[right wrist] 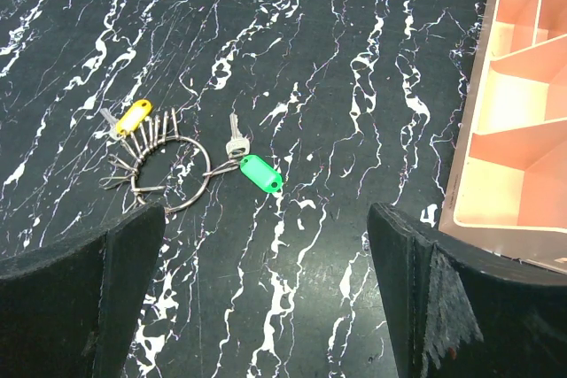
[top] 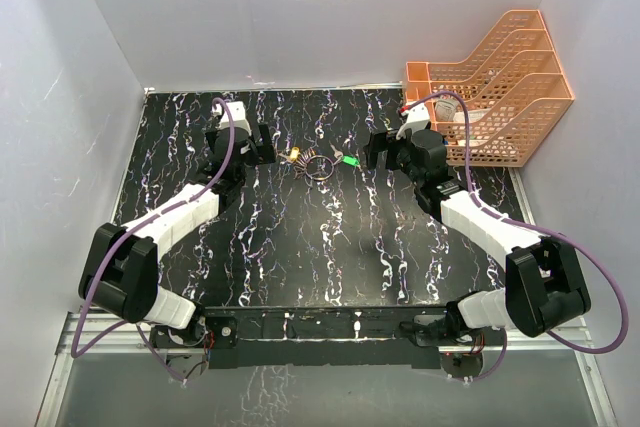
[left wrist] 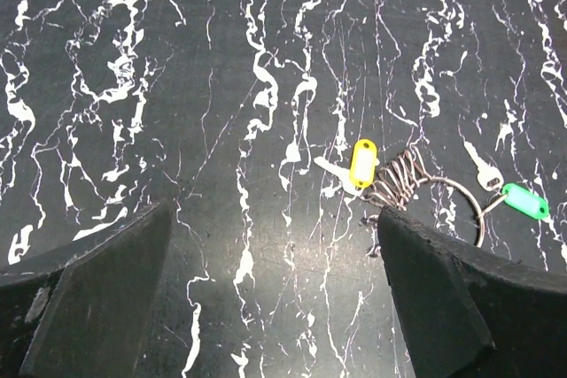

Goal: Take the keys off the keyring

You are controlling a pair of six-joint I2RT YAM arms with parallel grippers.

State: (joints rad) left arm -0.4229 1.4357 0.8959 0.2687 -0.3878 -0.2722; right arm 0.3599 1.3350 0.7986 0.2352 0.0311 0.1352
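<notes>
1. Two grippers hang low over the table (top: pixel 300 257), each with its jaws spread wide and nothing between them.
2. The left gripper (top: pixel 262 147) sits to the left of the keyring (right wrist: pixel 209 173), near it but not touching.
3. In the left wrist view, that gripper's right finger (left wrist: pixel 443 298) hides the ring's lower edge.
4. The right gripper (top: pixel 375 149) sits to the right of the keyring, also near and apart.
5. The keyring lies flat on the dark marbled table, toward the far side, between the two grippers.
6. The green key (right wrist: pixel 260 173) lies at the ring's right side, toward the right gripper. A small silver blade lies just beside the green head.
7. The yellow key (right wrist: pixel 135 117) lies at the ring's left side, toward the left gripper.
8. The empty metal loops fan out next to the yellow key, crowded together along the ring's left arc.
9. All the keys appear to be threaded on the ring, with none lying loose on the table.
10. An orange rack (top: pixel 500 87) stands at the far right corner, behind the right gripper and well apart from the keys.
</notes>
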